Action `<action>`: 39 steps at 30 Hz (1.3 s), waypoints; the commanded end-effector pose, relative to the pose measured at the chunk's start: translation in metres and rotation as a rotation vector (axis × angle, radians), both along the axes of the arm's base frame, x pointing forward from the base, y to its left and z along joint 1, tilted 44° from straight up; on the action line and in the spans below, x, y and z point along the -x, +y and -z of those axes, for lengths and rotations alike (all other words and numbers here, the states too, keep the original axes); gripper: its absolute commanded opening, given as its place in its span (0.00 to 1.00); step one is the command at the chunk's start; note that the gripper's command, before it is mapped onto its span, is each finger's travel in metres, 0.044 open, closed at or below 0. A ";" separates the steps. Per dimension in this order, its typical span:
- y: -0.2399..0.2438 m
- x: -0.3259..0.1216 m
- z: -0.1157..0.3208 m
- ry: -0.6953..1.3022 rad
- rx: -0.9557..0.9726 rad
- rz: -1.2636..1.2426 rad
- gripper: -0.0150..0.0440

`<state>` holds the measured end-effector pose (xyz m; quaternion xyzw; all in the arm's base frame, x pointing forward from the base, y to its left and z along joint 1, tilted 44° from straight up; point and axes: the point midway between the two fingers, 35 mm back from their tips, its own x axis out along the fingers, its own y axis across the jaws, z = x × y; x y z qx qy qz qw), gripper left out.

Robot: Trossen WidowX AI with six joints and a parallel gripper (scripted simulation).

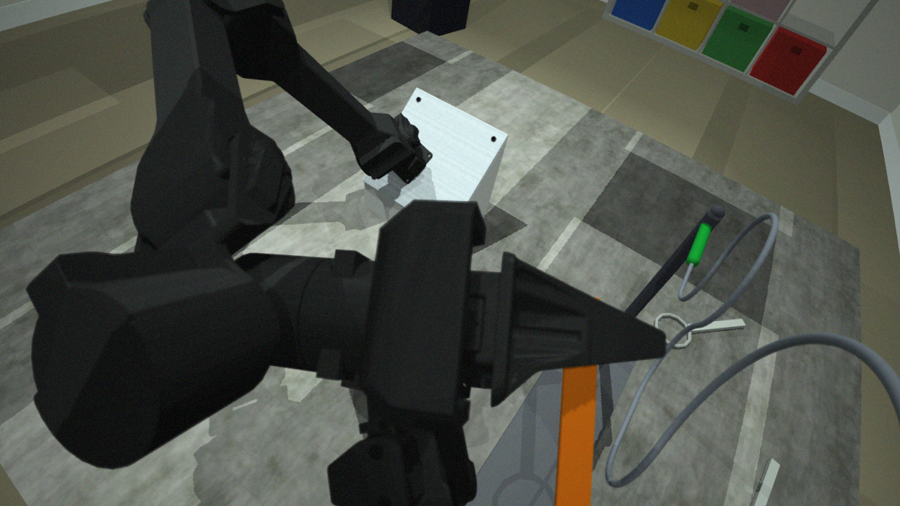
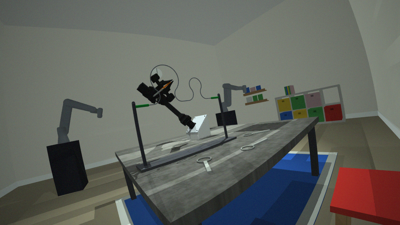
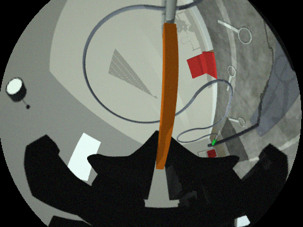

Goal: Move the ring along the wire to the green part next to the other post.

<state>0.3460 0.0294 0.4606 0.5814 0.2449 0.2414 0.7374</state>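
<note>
My gripper (image 1: 651, 343) (image 2: 171, 81) (image 3: 160, 133) is shut on the orange handle (image 1: 576, 433) (image 2: 166, 85) (image 3: 170, 69) near its far end. The grey ring (image 2: 156, 94) (image 3: 170, 12) shows nearly edge-on in the wrist view, and lies out of the top view. It is at the grey wire (image 1: 824, 339) (image 2: 177, 81) (image 3: 84, 57) where the wire rises from the left green part (image 2: 142, 106) into the big loop. The gap between ring and wire is too small to judge. The other green part (image 1: 698, 244) (image 2: 214, 97) (image 3: 214, 142) is beside the far post (image 1: 660, 277) (image 2: 222, 117).
The near post (image 2: 138, 134) stands on the dark base bar (image 2: 187, 154). A white slanted block (image 1: 459, 144) (image 2: 207, 130) stands behind it under the arm. Several loose pale rings with handles lie on the table, one handle (image 2: 207, 166) near the front.
</note>
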 end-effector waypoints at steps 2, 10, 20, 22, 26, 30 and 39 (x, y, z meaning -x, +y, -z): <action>0.002 0.002 -0.009 -0.006 -0.022 -0.010 0.00; 0.003 0.003 -0.016 0.001 -0.050 -0.011 0.00; 0.004 0.003 -0.023 0.008 -0.073 -0.012 0.00; 0.004 0.003 -0.025 0.009 -0.074 -0.012 0.00; 0.004 0.003 -0.028 0.009 -0.073 -0.013 0.00; 0.004 0.003 -0.029 0.008 -0.064 -0.013 0.00; 0.004 0.003 -0.030 0.008 -0.058 -0.013 0.00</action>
